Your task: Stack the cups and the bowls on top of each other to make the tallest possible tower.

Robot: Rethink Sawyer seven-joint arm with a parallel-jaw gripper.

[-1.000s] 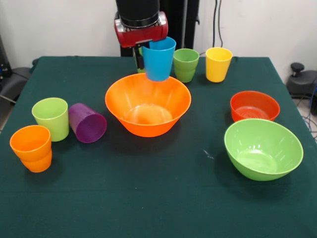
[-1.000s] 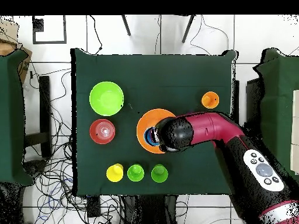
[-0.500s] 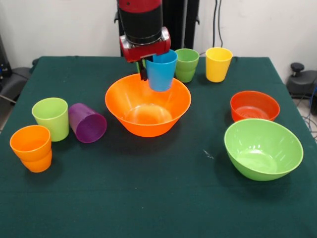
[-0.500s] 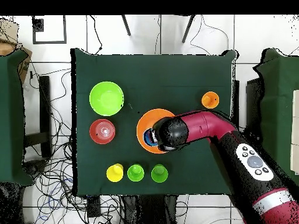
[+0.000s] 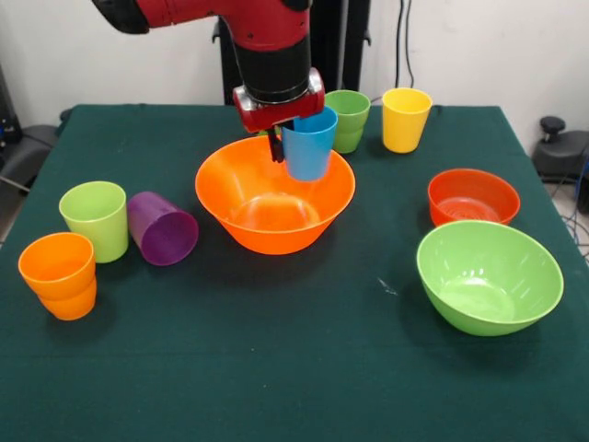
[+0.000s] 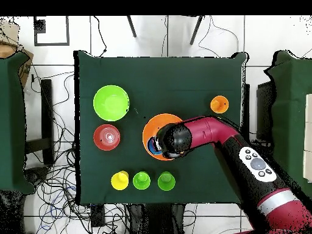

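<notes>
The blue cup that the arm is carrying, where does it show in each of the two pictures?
Front view: the blue cup hangs in the gripper, upper middle, over the far rim of the large orange bowl.
Overhead view: only a sliver of the blue cup peeks out left of the arm, inside the large orange bowl.
Shared landmark: the large orange bowl.

We see the red arm (image 6: 213,135) reaching over the large orange bowl (image 6: 152,129), its wrist covering most of it, with a sliver of blue cup (image 6: 156,144) showing beside the wrist. The lime-green bowl (image 6: 111,102) and red-orange bowl (image 6: 107,136) sit well apart to the left on the green table (image 6: 183,79). A yellow cup (image 6: 119,180) and two green cups (image 6: 141,180) line the bottom edge.
</notes>
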